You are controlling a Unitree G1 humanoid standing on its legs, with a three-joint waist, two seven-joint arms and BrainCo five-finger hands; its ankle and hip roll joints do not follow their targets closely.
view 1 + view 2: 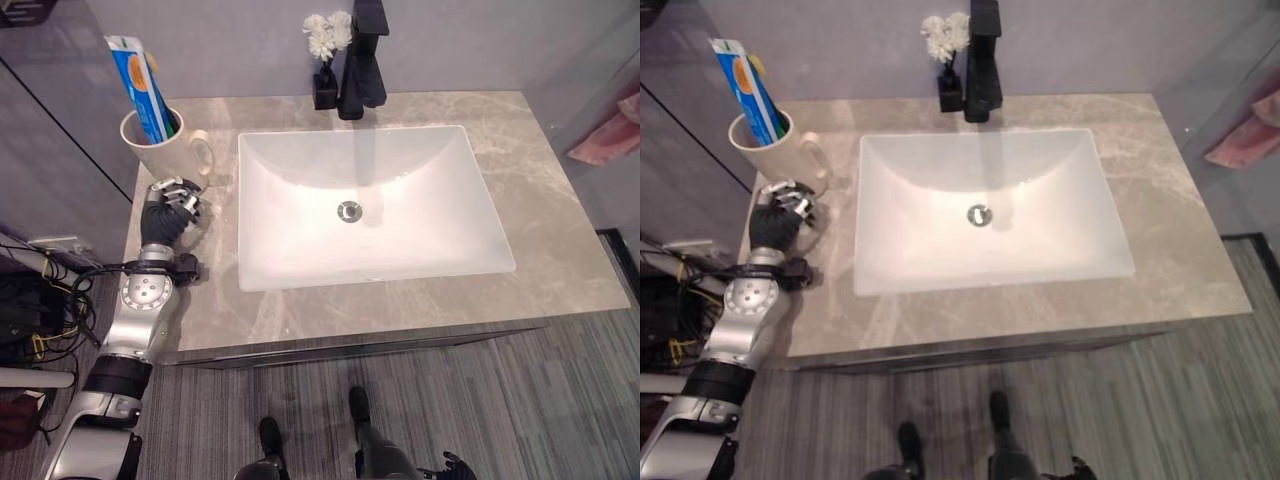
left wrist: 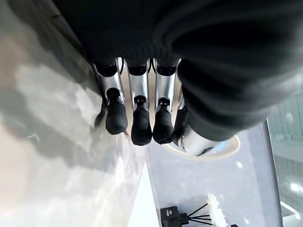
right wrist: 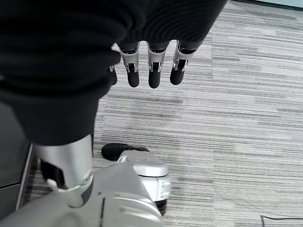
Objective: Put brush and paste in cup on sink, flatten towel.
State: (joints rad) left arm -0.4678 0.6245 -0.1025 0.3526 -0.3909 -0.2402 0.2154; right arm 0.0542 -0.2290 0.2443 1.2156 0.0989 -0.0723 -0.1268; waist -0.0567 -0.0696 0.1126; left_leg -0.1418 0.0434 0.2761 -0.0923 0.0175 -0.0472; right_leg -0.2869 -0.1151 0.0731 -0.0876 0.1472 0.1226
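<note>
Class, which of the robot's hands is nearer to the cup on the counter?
Left. The left hand hovers over the counter just in front of the cup; the right hand hangs over the floor, away from it.

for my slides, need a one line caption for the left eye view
Left hand hovers nearly closed over the marble counter beside the cup holding the toothpaste, left of the white sink.

You've got the cream cup [image 1: 160,145] upright on the counter [image 1: 560,270], left of the sink [image 1: 300,250], handle facing the basin. The blue-and-white paste tube [image 1: 137,80] stands in it, leaning left, with a green brush [image 1: 172,124] tucked beside it.
</note>
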